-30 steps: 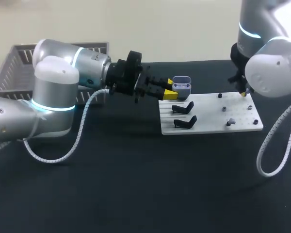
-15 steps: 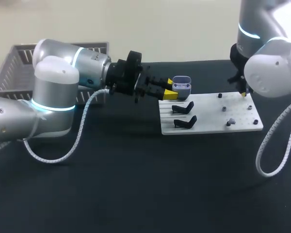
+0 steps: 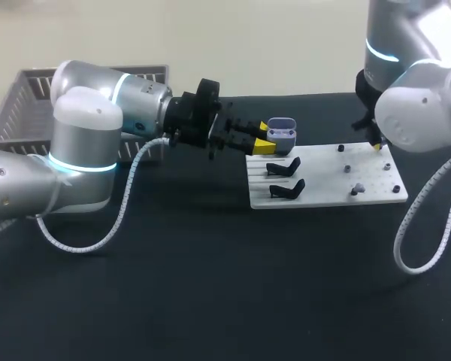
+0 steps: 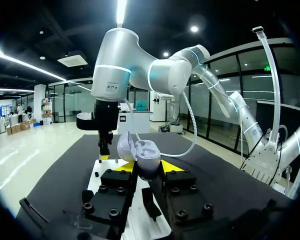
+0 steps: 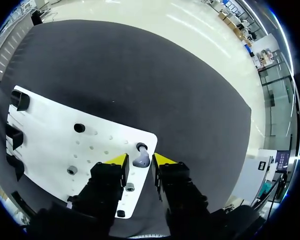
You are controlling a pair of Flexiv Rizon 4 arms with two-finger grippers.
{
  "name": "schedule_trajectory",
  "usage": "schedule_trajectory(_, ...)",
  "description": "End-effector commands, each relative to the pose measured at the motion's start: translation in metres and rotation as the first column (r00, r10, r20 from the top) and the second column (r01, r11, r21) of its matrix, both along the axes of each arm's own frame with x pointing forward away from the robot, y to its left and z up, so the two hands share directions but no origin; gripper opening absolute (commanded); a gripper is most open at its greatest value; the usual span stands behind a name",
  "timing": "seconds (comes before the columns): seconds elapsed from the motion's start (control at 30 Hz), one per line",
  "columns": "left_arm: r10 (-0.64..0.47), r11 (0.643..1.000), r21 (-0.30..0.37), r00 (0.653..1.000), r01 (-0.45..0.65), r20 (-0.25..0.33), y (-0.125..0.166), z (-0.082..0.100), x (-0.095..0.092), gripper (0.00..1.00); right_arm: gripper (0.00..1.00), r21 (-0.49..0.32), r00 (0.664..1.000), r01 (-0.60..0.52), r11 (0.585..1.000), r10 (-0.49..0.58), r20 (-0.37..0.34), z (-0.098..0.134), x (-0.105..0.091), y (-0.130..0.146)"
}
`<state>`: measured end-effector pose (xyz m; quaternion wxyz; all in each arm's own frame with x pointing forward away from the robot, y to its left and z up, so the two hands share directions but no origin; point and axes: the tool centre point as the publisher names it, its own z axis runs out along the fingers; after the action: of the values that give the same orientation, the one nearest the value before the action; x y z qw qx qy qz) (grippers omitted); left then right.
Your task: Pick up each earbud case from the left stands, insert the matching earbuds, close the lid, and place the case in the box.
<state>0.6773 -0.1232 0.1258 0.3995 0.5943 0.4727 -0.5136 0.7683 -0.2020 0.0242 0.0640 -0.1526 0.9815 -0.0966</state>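
My left gripper [image 3: 264, 138] is shut on an open grey earbud case [image 3: 283, 133], held just above the far left corner of the white board [image 3: 323, 197]. In the left wrist view the case [image 4: 140, 152] sits between the yellow fingertips [image 4: 122, 166], lid up. My right gripper [image 3: 376, 146] points down at the board's far right edge. In the right wrist view a small grey earbud [image 5: 141, 159] sits between the fingers of the right gripper [image 5: 140, 160], beside a black peg [image 5: 141, 147], and the fingers close on it from both sides.
Three black stands [image 3: 283, 167] [image 3: 287, 188] sit on the board's left part, with several small pegs [image 3: 347, 168] on its right part. A grey wire basket [image 3: 22, 113] stands at the far left. Black tabletop lies in front of the board.
The right gripper's fingers have narrowed slightly around the earbud, and the right arm has shifted a little. The left arm and the case have stayed still.
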Motion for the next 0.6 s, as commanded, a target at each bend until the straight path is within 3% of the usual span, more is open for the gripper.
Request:
schedule_trajectory(0.03,-0.002,1.0,0.002,1.0,0.002,-0.001,0.0,0.0,0.001,0.0,0.25,-0.009,1.0,0.006,1.0,-0.006,0.018,0.0,-0.001,0.0)
schedule_trajectory(0.37,-0.002,1.0,0.002,1.0,0.002,-0.001,0.0,0.0,0.001,0.0,0.0,-0.021,1.0,0.017,1.0,-0.017,0.022,0.0,0.0,-0.001)
schedule_trajectory(0.6,-0.002,1.0,0.002,1.0,0.002,-0.001,0.0,0.0,0.001,0.0,0.0,-0.033,0.999,0.026,0.999,-0.024,0.042,0.016,-0.01,0.001)
